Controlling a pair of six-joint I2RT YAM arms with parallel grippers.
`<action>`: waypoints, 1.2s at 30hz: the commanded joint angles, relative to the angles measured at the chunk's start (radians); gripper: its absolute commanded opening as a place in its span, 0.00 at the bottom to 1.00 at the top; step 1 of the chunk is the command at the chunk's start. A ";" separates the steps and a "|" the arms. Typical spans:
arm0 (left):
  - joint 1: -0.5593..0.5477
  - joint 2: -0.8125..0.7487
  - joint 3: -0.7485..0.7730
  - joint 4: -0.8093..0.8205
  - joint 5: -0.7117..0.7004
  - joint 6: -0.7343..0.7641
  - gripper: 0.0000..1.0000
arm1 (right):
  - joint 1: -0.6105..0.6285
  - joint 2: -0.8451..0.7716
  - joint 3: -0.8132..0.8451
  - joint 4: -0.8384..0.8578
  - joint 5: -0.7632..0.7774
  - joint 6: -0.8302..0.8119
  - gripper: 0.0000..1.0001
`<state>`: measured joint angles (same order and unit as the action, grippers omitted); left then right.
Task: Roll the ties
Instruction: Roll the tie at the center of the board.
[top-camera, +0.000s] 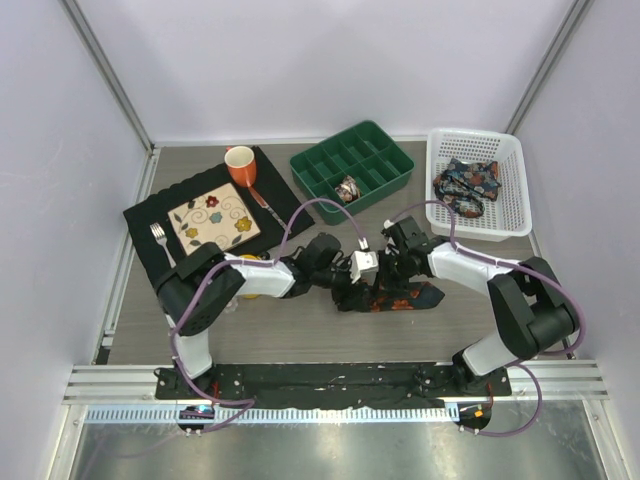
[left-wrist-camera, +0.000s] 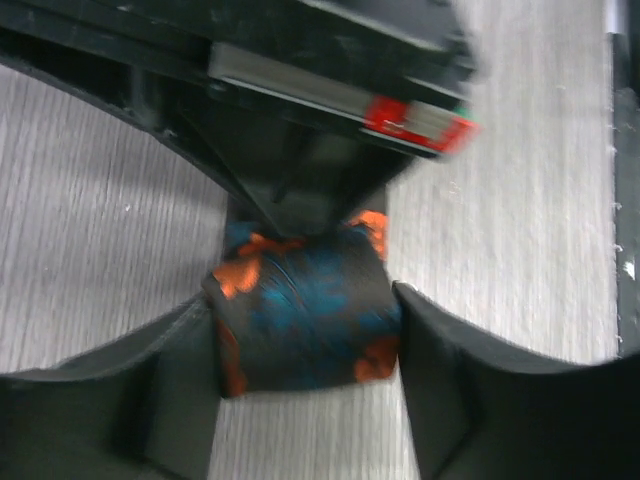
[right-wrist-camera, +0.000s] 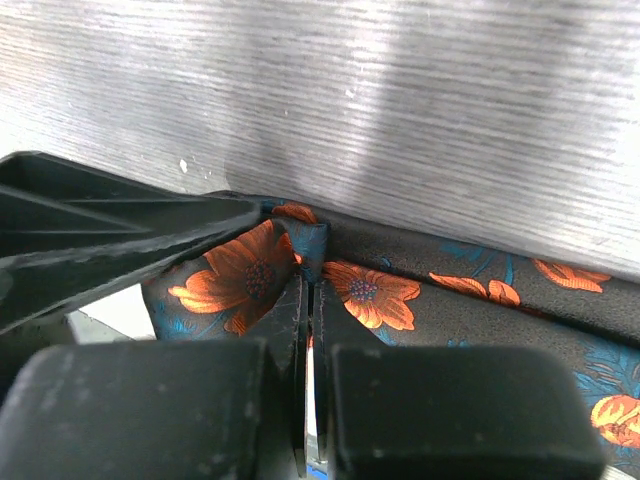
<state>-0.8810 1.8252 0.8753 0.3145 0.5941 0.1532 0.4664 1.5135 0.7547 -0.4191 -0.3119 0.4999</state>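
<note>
- Top external view: both arms reach in to the middle of the table (top-camera: 250, 330), wrists close together.
- One tie (top-camera: 412, 297) lies on the table just in front of the white basket (top-camera: 512, 190). Its flat length runs to the right, and its left end is wound up between the two grippers.
- Left gripper (top-camera: 345, 288): in the left wrist view its fingers (left-wrist-camera: 165, 385) stand apart with the wound end (left-wrist-camera: 305, 320) between them. Both inner faces are closing on the sides of the roll, so it is not yet clamped on the tie.
- Right gripper (top-camera: 385, 278): in the right wrist view the jaws are together, with only a slit showing. A raised fold of the orange-flowered fabric (right-wrist-camera: 305, 240) is nipped at their tips.
- Left wrist view: the right gripper's tip comes down onto the far side of the roll.
- Loose ties (top-camera: 468, 183) are bundled in the basket.
- Rolled tie (top-camera: 348, 188) sits in a near compartment of the green tray (top-camera: 385, 150).
- Black placemat (top-camera: 150, 215) at the left carries a plate (top-camera: 213, 220), fork (top-camera: 160, 240) and orange mug (top-camera: 240, 165).
</note>
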 joint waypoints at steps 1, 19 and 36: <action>-0.010 0.042 0.064 -0.048 -0.063 -0.040 0.49 | 0.012 -0.009 -0.040 -0.064 0.083 -0.024 0.01; -0.012 -0.030 -0.064 -0.045 -0.074 0.118 0.16 | -0.091 -0.070 -0.114 -0.098 -0.001 0.062 0.07; -0.012 -0.046 0.010 -0.333 -0.063 0.404 0.37 | -0.109 -0.034 -0.115 -0.052 0.017 0.046 0.05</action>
<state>-0.8867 1.7657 0.8700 0.1257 0.5907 0.4835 0.3622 1.4860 0.6712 -0.4957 -0.4053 0.5632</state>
